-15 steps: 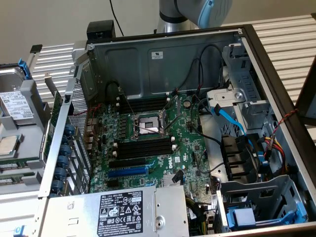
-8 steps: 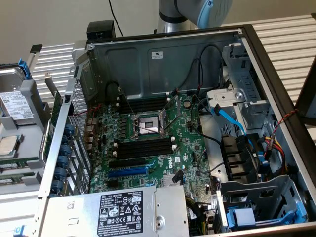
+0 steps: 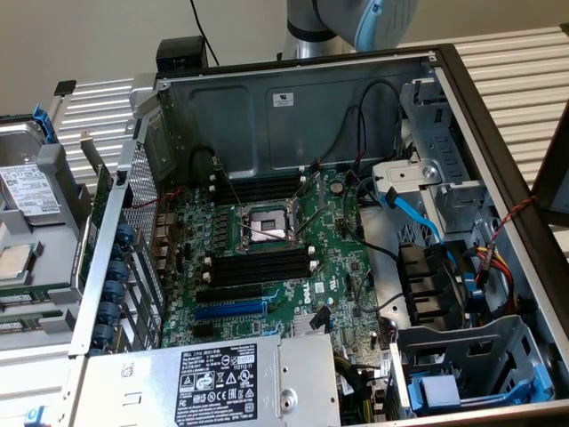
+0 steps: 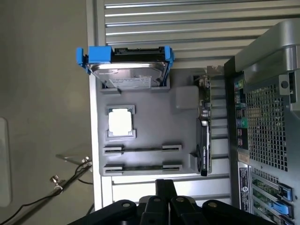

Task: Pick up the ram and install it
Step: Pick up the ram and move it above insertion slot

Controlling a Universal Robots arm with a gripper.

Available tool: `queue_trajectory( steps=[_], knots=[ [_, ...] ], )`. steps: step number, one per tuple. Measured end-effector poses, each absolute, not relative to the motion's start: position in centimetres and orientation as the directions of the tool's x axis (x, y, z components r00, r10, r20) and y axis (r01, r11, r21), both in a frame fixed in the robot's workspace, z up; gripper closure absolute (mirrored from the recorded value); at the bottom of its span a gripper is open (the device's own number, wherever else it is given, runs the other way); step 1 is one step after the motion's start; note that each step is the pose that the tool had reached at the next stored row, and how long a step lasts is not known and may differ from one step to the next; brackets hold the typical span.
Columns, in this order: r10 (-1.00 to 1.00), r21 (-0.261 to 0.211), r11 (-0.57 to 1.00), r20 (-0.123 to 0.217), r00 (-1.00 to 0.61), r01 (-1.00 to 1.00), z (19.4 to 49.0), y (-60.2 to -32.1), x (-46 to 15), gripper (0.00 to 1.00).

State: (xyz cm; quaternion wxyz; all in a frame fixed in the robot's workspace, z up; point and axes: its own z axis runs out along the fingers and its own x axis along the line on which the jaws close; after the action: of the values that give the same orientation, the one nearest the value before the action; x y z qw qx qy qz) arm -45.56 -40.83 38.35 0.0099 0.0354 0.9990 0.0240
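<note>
In the wrist view two thin dark ram sticks stand on edge in the holders of a grey parts tray (image 4: 150, 117), one ram (image 4: 142, 149) just beyond the other ram (image 4: 142, 167). My gripper (image 4: 165, 186) hangs over the tray's near edge, close to the nearer stick, with its black fingers (image 4: 159, 201) pressed together and nothing between them. In the exterior view the open computer case shows the green motherboard (image 3: 267, 258) with long black memory slots (image 3: 258, 269) beside the CPU socket (image 3: 264, 224). The arm (image 3: 356, 18) rises behind the case.
On the tray also sit a hard drive (image 4: 126, 70) in a blue bracket, a CPU (image 4: 121, 122) and an upright expansion card (image 4: 205, 126). The case's rear panel (image 4: 267, 117) stands beside the tray. Cables (image 3: 418, 222), drive bays and the power supply (image 3: 213, 382) crowd the case.
</note>
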Motion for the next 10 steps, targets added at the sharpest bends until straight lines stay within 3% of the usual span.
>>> queue_trajectory(
  steps=[10],
  knots=[
    [0.071, 0.049, 0.996, -0.018, -0.997, 0.070, 38.34, -40.83, -45.62, 0.89]
  ],
)
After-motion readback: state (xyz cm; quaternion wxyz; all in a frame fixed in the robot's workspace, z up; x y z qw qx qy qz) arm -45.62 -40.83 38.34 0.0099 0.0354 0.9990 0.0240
